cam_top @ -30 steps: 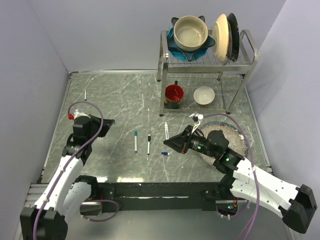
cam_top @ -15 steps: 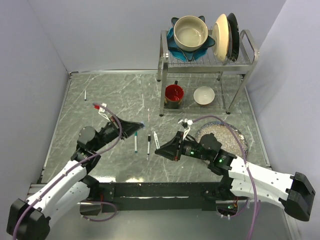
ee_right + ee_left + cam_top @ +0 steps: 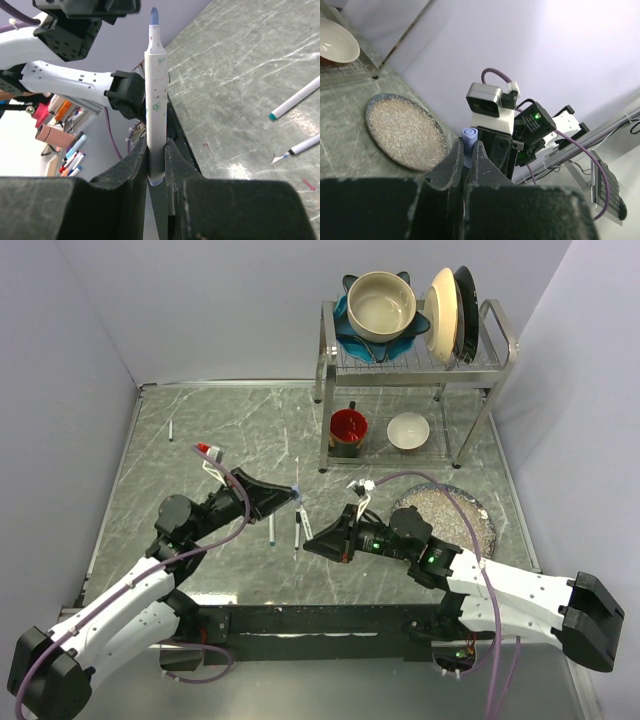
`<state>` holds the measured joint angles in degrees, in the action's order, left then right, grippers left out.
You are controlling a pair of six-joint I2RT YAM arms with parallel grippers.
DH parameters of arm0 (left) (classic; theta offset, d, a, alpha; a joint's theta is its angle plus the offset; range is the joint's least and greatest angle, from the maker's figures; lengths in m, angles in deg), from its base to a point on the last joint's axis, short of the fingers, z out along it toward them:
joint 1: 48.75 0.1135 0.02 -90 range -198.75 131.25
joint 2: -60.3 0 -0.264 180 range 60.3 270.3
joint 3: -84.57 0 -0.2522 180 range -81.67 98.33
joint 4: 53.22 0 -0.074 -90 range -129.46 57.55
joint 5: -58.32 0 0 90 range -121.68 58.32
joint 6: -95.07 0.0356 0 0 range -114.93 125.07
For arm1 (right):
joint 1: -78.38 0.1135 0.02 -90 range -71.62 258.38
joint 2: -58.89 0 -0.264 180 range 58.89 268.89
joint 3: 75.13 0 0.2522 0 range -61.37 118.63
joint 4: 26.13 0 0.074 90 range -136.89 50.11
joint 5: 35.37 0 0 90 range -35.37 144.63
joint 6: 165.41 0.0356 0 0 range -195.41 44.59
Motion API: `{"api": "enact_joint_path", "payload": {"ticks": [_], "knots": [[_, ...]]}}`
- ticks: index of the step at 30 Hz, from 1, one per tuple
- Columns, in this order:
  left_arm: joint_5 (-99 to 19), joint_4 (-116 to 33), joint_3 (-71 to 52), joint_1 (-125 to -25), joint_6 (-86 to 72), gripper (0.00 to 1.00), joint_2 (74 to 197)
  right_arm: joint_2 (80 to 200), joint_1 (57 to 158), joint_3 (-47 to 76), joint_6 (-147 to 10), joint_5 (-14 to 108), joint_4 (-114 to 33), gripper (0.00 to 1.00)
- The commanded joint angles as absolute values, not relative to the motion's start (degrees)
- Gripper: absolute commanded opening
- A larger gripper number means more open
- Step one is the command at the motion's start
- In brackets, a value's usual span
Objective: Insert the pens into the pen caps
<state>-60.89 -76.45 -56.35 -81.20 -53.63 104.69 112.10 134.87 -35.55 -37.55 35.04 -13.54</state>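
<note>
My left gripper (image 3: 291,497) is shut on a small blue pen cap (image 3: 297,493) and holds it above the table's middle. In the left wrist view the blue pen cap (image 3: 468,144) sticks out between the fingertips, facing the right arm. My right gripper (image 3: 312,544) is shut on a white pen (image 3: 304,521). In the right wrist view this white pen (image 3: 155,100) stands up from the jaws of the right gripper (image 3: 156,150) with its blue tip (image 3: 154,14) toward the left arm. Cap and pen tip are close but apart. Two more pens (image 3: 271,529) (image 3: 297,532) lie below on the table.
A dish rack (image 3: 497,332) with bowls and plates stands at the back right, a red mug (image 3: 348,428) and a white bowl (image 3: 408,430) under it. A speckled plate (image 3: 470,520) lies behind my right arm. Another small pen (image 3: 171,430) lies at the far left.
My left arm has swung right to the middle with the blue cap. My right gripper has moved left with the pen. The two now stand close together.
</note>
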Motion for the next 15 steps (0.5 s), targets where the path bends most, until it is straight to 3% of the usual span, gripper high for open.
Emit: {"api": "enact_joint_path", "payload": {"ticks": [1, 15], "knots": [[-58.4, -77.7, -53.8, -81.4, -51.4, 0.01, 102.9, 112.2, 135.8, -32.9, -37.5, 35.0, -10.8, 0.00], [-59.0, -79.0, -54.9, -81.4, -51.8, 0.01, 103.5, 111.6, 136.0, -32.2, -37.0, 34.6, -9.7, 0.00]]}}
